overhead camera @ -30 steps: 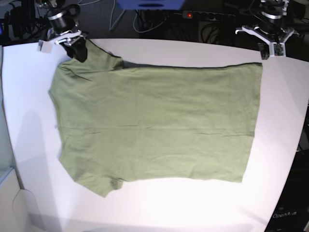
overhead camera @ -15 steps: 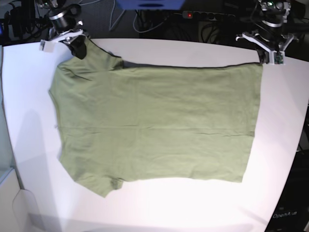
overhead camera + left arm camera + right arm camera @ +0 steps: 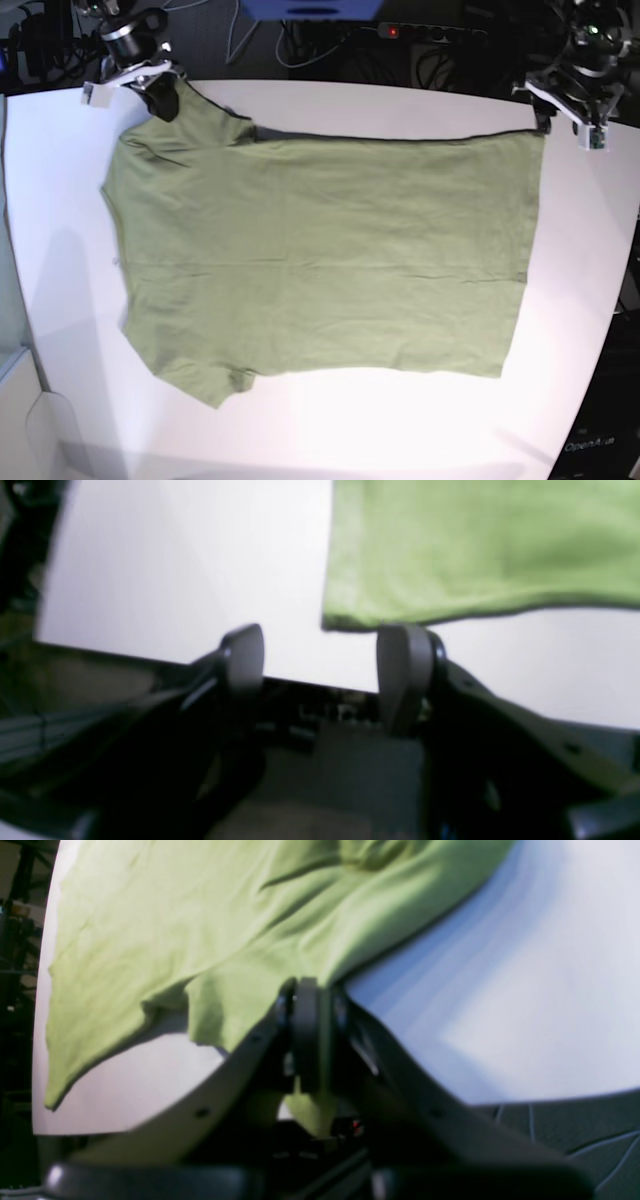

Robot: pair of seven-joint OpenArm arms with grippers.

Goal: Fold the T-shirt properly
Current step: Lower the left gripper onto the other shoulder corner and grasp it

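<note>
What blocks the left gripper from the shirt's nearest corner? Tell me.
Nothing visible does. The left gripper is open, and only bare white table lies between it and the T-shirt corner; one finger already sits at the hem's edge.

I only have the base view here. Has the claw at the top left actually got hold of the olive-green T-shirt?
Observer: Yes. The right wrist view shows the right claw shut on a fold of the plain olive-green T-shirt, with cloth poking out below it.
Operator: And the claw at the hem corner?
Observer: The left claw is open, with nothing inside it.
Operator: Is it touching the corner?
Observer: The corner lies just beyond one side of it; contact I cannot tell.
</note>
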